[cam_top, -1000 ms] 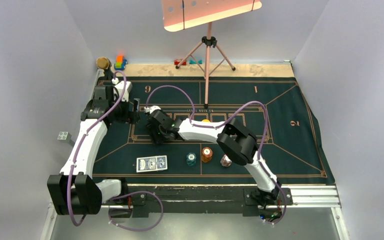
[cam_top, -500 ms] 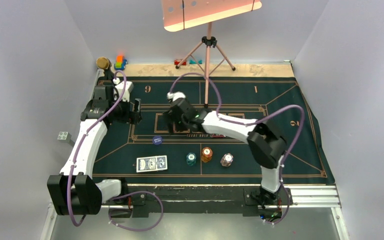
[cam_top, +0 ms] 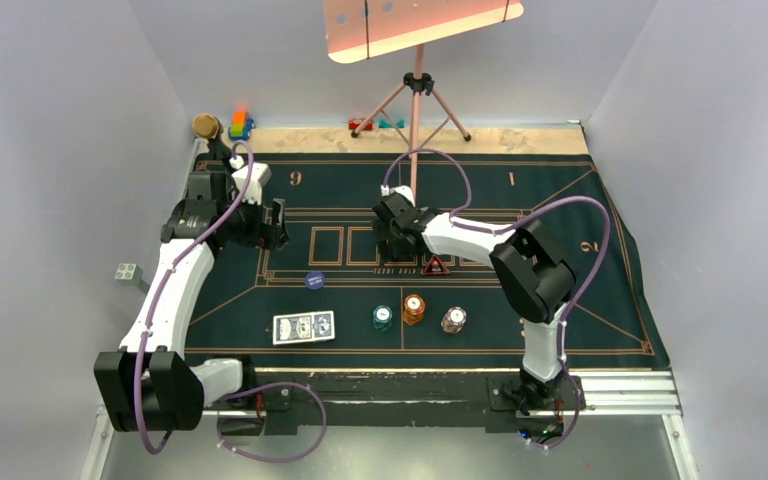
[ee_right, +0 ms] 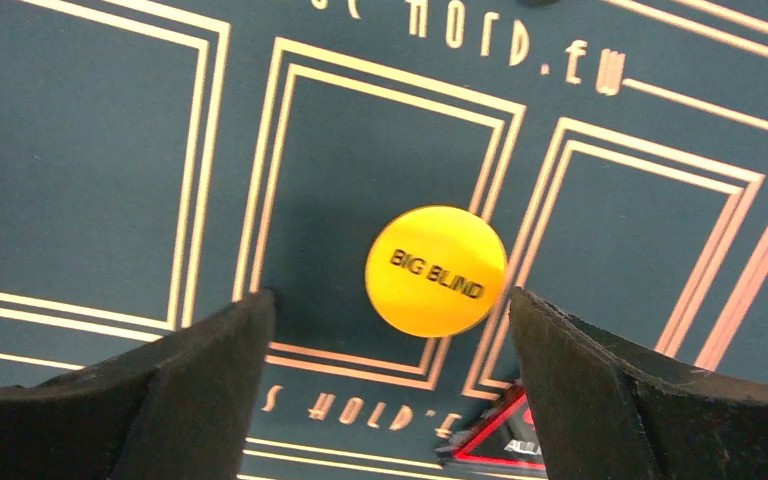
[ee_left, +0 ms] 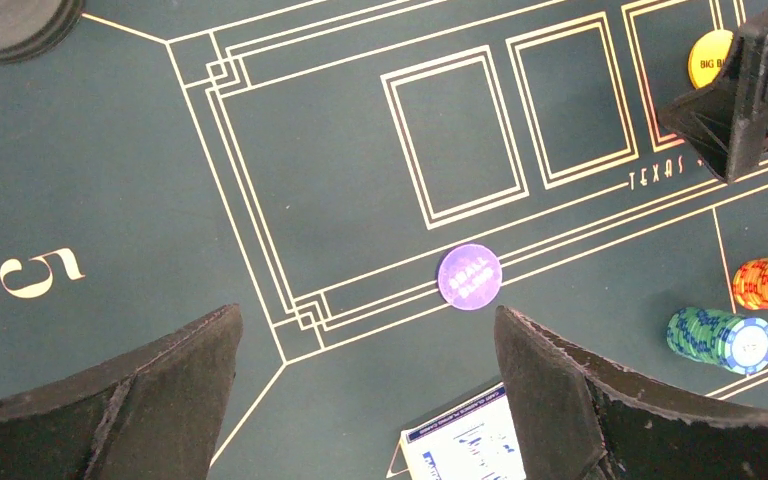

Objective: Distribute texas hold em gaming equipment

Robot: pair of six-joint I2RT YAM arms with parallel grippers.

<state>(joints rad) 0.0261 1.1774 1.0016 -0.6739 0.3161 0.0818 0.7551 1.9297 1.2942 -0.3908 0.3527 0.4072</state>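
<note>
A dark blue disc [cam_top: 314, 281] lies on the green mat, also in the left wrist view as the "small blind" disc [ee_left: 469, 277]. The blue-backed cards [cam_top: 303, 327] lie near the front edge, with teal chips [cam_top: 383, 318], orange chips [cam_top: 414, 308] and pinkish-white chips [cam_top: 453, 320] to their right. The red-black triangular marker [cam_top: 436, 266] sits mid-mat. My right gripper [ee_right: 390, 310] hangs open over the mat's centre, the yellow "big blind" disc [ee_right: 436, 271] just beyond its fingertips. My left gripper [ee_left: 367, 330] is open and empty at the mat's left.
A pink board on a tripod [cam_top: 417, 100] stands at the back centre. A gold-topped black stand [cam_top: 205, 125] and bright toy blocks [cam_top: 241, 124] sit at the back left corner. The mat [cam_top: 600, 300] ends near the right wall.
My right gripper opened, left the dark blue disc on the mat, and swung right to the centre above the yellow disc. The left arm has not moved.
</note>
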